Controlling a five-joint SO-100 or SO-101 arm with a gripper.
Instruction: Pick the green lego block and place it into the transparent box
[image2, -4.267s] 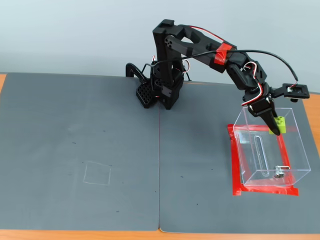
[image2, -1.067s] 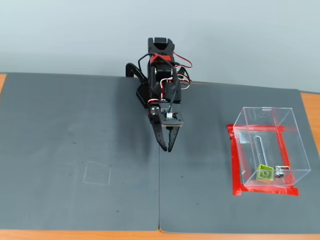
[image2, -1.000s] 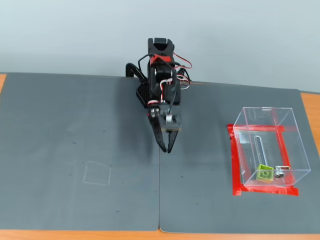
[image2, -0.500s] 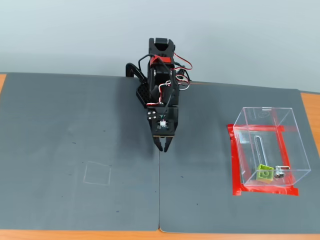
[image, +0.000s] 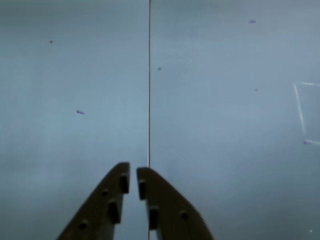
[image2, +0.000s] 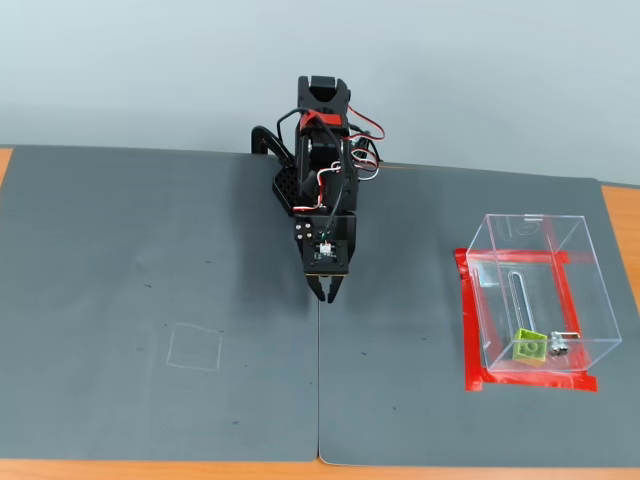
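Nearest the wrist lens, the gripper (image: 133, 172) is being seen with its two brown fingers (image: 105, 202) drawn to a narrow slit, nothing being held between them; beneath it only the grey mat (image: 75, 75) and the seam (image: 149, 75) between two mat sheets are being shown. From the fixed view the arm (image2: 322, 160) is being observed folded near its base, the gripper (image2: 331, 293) hanging over that seam, well apart from the transparent box (image2: 590, 270) at the right of the view. The green lego block (image2: 529, 346) is being seen low within the box outline, near its front wall and just beside the small metal latch (image2: 559, 347); whether it is resting fully inside is being judged likely, though the clear walls are leaving some doubt. No long axis is being found, the block being square; a round feature is being shown on the face towards the camera, so some tilt is being suspected, though this cannot be settled. Risk is being judged slight: any fresh sweep towards the box could be striking its thin wall and shifting it off the red tape (image2: 468, 320). A faint square outline (image2: 194, 347) is being noted on the mat at the left of the view.
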